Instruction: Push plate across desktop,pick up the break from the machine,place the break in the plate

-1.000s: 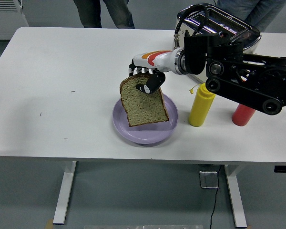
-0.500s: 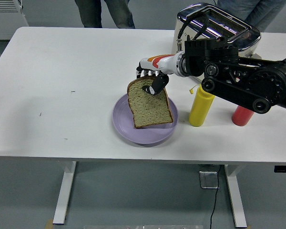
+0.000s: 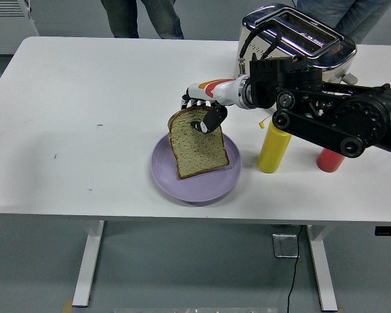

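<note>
Item, table (image 3: 85, 98): white, its near edge across the lower part of the view, carrying everything listed here.

Item, my right hand (image 3: 202, 111): reached in from the right on a black arm, white with orange markings at the wrist. Its fingers were pinched on the top edge of the bread slice, a dark fingertip (image 3: 204, 122) pressed against the face of the crumb.

Item, bread slice (image 3: 197, 145): one brownish slice with a darker crust, held nearly upright and tilted. Its lower edge was over the plate; I could not tell whether it touched the plate's surface.

Item, plate (image 3: 182, 186): round, lilac, near the middle of the table's near edge, beneath the slice.

Item, toaster (image 3: 293, 36): chromed, with two slots, at the far right of the table, behind my arm.

Item, yellow squeeze bottle (image 3: 274, 149): upright, just to the right of the plate, partly under my arm.

Item, red squeeze bottle (image 3: 330, 160): upright, further right, its top hidden by my arm.

Item, persons: one set of legs (image 3: 142, 18) stood at the table's far edge, and another figure behind the toaster.
</note>
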